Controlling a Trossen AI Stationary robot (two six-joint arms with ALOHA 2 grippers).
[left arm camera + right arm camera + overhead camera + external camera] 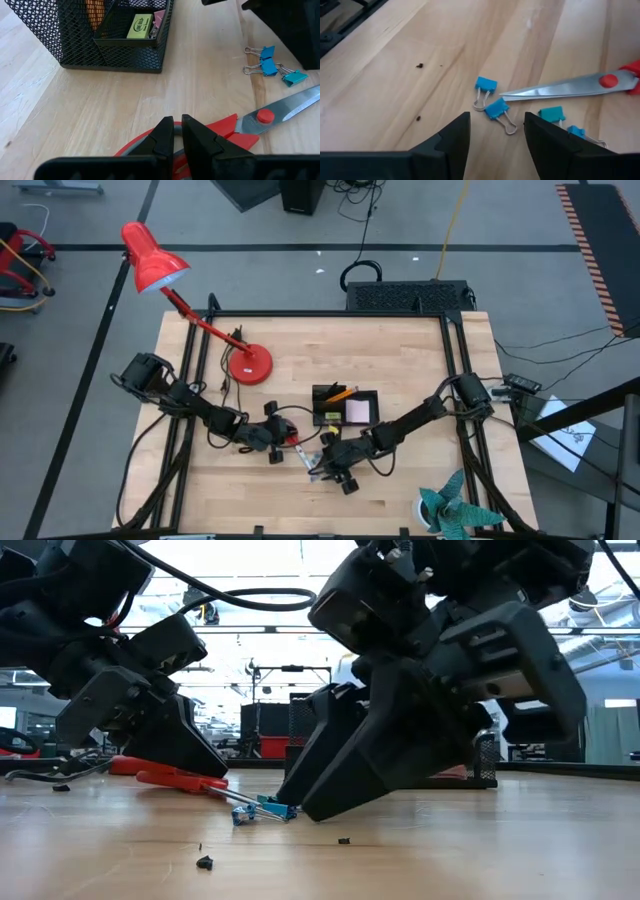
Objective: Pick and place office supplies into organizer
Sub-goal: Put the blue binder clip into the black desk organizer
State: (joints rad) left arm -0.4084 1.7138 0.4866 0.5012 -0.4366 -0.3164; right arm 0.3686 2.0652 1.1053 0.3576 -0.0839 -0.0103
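Blue clips (496,107) lie on the counter just ahead of our right gripper (494,137), jaws wide; we're mid-approach, next descend and pinch. Left gripper (178,136) jaws pinch the scissors (235,127) handle, near the organizer (112,35).

The organizer (345,406) stood at mid-table, with the lamp (249,365) to its left. In front of it lay the scissors (240,125), the clips (492,102) just beside the blade tips. The left gripper (177,140) sat on the scissors' handle; the right gripper (495,132) hung over the clips. A leafy thing (452,510) lay at the front right corner.
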